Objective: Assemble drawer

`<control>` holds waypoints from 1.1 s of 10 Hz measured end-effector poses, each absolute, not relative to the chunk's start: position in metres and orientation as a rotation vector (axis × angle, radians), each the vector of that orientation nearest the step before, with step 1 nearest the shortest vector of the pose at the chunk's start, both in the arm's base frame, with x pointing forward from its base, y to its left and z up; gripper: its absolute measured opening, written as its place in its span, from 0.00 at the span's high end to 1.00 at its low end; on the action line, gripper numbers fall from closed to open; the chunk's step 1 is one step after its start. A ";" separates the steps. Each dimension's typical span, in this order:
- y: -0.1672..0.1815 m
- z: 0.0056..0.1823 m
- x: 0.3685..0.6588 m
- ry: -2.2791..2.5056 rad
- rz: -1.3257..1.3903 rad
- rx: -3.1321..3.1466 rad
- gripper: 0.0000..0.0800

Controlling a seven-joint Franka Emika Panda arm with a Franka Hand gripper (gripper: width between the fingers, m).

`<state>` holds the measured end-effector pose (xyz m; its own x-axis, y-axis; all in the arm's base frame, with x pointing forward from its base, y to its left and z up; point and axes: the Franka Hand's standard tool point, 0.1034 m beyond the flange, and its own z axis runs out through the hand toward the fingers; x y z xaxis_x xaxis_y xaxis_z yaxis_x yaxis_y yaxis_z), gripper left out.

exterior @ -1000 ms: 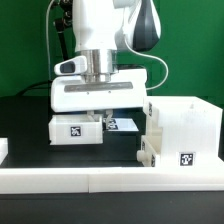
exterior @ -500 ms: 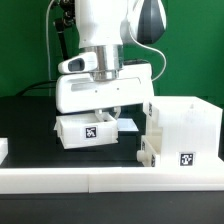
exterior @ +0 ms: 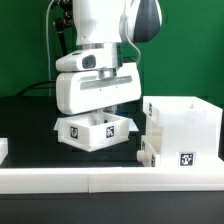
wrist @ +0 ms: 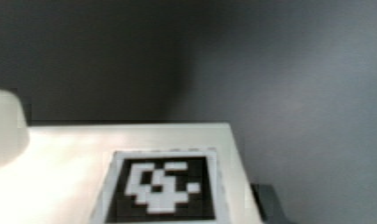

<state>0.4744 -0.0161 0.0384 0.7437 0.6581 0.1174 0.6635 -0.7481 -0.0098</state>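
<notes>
The small white drawer box (exterior: 95, 130) carries a marker tag on its front and hangs tilted just above the black table, left of the big white drawer housing (exterior: 182, 130). My gripper (exterior: 106, 110) reaches down into the box from above and is shut on its wall; the fingertips are hidden behind the hand and the box. In the wrist view a white panel of the box (wrist: 96, 160) with its marker tag (wrist: 162, 185) fills the near part, with the dark table behind it.
The housing has tags on its front and side and stands close to the box at the exterior view's right. A long white rail (exterior: 100, 180) runs along the front edge. A small white part (exterior: 3, 150) lies at the far left.
The box has risen off the table and turned with the gripper, so its tagged face now tilts and sits further toward the exterior view's right. The housing has not moved.
</notes>
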 end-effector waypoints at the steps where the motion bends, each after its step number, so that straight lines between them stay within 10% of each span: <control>1: -0.018 0.042 0.484 -1.269 -0.139 -2.821 0.95; 11: -0.028 0.045 0.503 -2.086 -0.073 -2.327 0.95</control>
